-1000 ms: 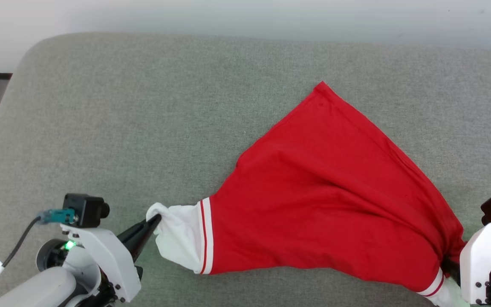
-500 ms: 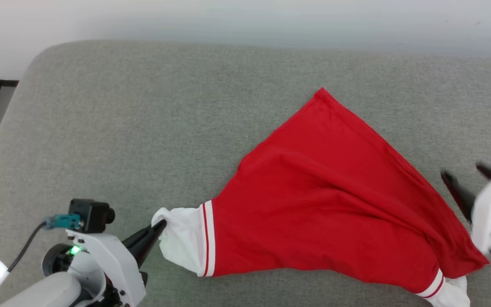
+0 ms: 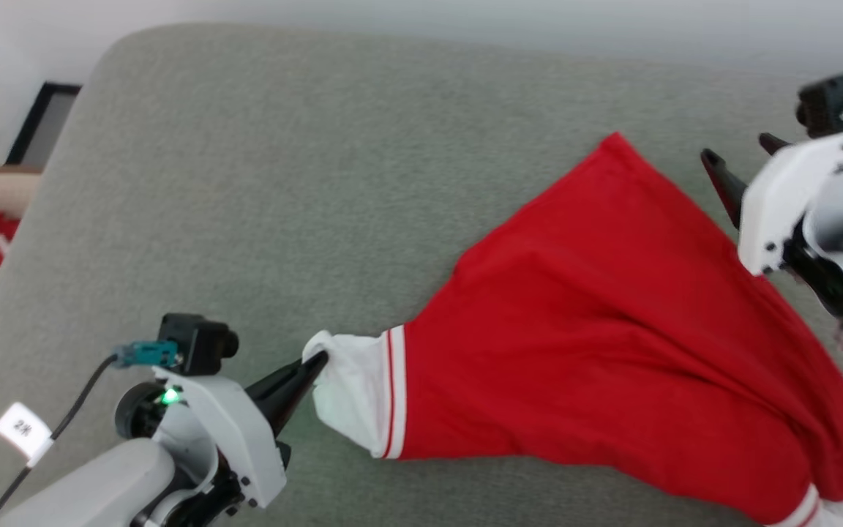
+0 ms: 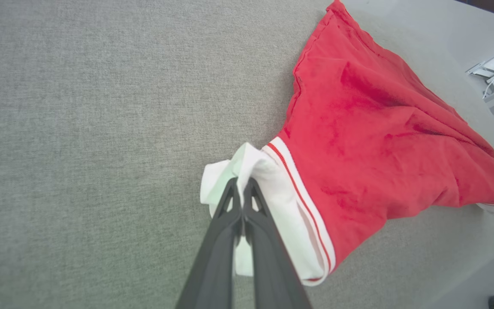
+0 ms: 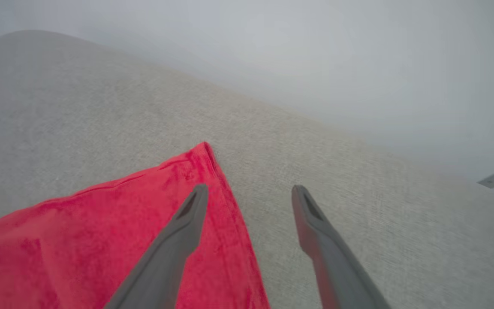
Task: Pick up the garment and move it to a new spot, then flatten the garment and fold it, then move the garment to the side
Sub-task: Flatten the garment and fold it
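In the head view the left arm comes in low from the lower left. The left end effector [image 3: 317, 361] is clenched on the white sleeve of the one garment [image 3: 597, 329], which lies on the bench [image 3: 282, 183], right of the middle. The right arm is raised at the right. The right end effector [image 3: 736, 146] is released, near the garment's far red corner.

In the left wrist view, the two fingers [image 4: 230, 206] are pressed together on the sleeve.

In the right wrist view, the two fingers [image 5: 187, 223] stand apart, one over the red edge and one over the bare bench.
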